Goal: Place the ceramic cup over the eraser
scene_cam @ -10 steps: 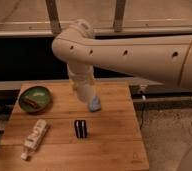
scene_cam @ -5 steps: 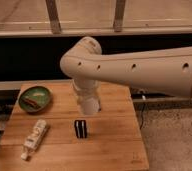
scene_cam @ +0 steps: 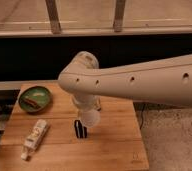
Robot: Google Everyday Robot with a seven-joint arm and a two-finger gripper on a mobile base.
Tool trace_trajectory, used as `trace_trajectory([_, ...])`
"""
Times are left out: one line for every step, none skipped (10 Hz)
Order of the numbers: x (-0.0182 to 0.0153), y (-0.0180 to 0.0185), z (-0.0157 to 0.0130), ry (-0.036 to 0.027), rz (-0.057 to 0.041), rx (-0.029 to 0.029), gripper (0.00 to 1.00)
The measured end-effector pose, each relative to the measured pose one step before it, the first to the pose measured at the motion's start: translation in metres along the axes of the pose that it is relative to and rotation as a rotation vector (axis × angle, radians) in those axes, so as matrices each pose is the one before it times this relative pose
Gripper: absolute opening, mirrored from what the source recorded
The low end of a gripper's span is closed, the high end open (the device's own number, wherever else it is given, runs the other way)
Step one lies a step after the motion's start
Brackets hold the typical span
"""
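Ceramic cup [scene_cam: 90, 119] hangs at the tip of the arm, pinched by the end effector [scene_cam: 88, 111], which is clamped tight on it. It sits in the air just above and slightly right of the eraser [scene_cam: 80, 128], over the middle of the wooden worktop [scene_cam: 114, 147]. We judge the step in hand to be the last alignment and the lowering. To do it well, we would ease the cup a touch left until its mouth is centred over the block and keep it level. We would then come straight down slowly so the rim clears the eraser's top corners, letting go only once the rim rests on the wood. The eraser stands upright, long axis vertical, striped face toward us, so a sideways nudge could topple it. The cup's axis looks near vertical too, though we cannot tell for sure whether its mouth faces down. The green bowl [scene_cam: 35, 98] and the white-and-tan packet [scene_cam: 34, 139] lie well to the left.
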Motion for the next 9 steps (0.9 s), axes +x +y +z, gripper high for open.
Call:
trace_trajectory([0.00144, 0.00131, -0.00121, -0.00239, -0.00315, -0.00053, 0.00])
trace_trajectory([0.00246, 0.00236, -0.00107, -0.00163, -0.00566, -0.00146, 0.00])
trace_trajectory([0.00227, 0.00138, -0.00046, -0.00124, -0.00389, -0.00145, 0.00])
trace_trajectory([0.00045, 0.00195, 0.00009, -0.00077, -0.00437, -0.00181, 0.00])
trace_trajectory([-0.00050, 0.00362, 0.00084, -0.00054, -0.01127, -0.00470, 0.00])
trace_trajectory([-0.00122, 0.00386, 0.00109, 0.00055, -0.01245, -0.00370, 0.00])
trace_trajectory([-0.00074, 0.00223, 0.00053, 0.00023, -0.00728, -0.00215, 0.00])
trace_trajectory([-0.00024, 0.00165, 0.00055, 0.00089, -0.00591, -0.00071, 0.00])
trace_trajectory([-0.00068, 0.00263, 0.00071, 0.00081, -0.00744, -0.00161, 0.00])
